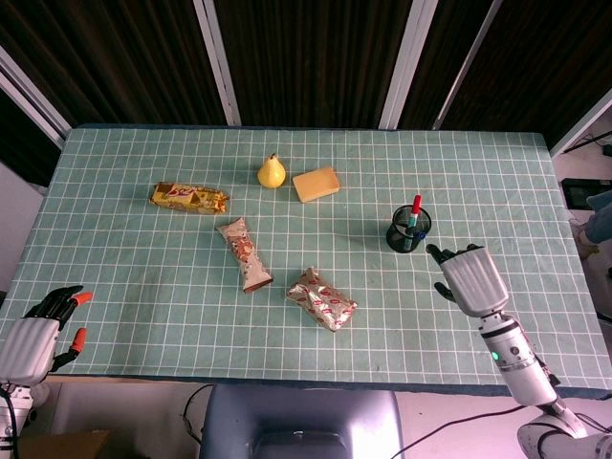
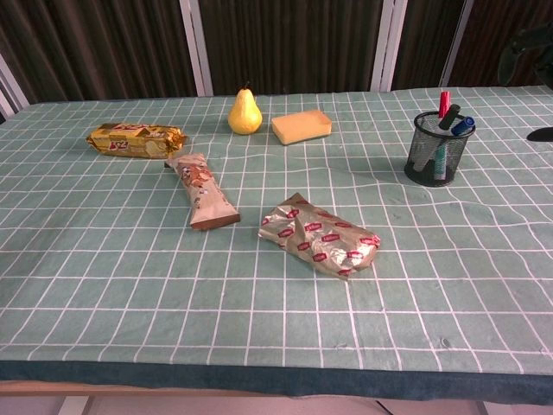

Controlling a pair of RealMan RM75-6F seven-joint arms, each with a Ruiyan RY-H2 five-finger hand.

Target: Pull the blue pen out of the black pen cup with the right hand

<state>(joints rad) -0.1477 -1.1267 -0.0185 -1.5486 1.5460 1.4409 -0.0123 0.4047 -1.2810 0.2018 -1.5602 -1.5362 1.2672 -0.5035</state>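
The black mesh pen cup (image 1: 409, 230) (image 2: 438, 151) stands upright on the right part of the green gridded table (image 1: 143, 277). Out of it stick a blue-capped pen (image 2: 463, 125) (image 1: 420, 232), a red pen (image 2: 444, 101) (image 1: 416, 203) and a black marker (image 2: 449, 116). My right hand (image 1: 467, 275) hovers just right of and nearer than the cup, apart from it, fingers spread and holding nothing. In the chest view only its dark fingertips (image 2: 529, 39) show at the right edge. My left hand (image 1: 33, 337) rests at the front left corner, empty.
A pear (image 1: 272, 172) and a yellow block (image 1: 316, 184) lie at the back centre. A gold snack bar (image 1: 189, 198) is at the left, a brown-white packet (image 1: 244, 254) and a crinkled silver-red packet (image 1: 321, 298) in the middle.
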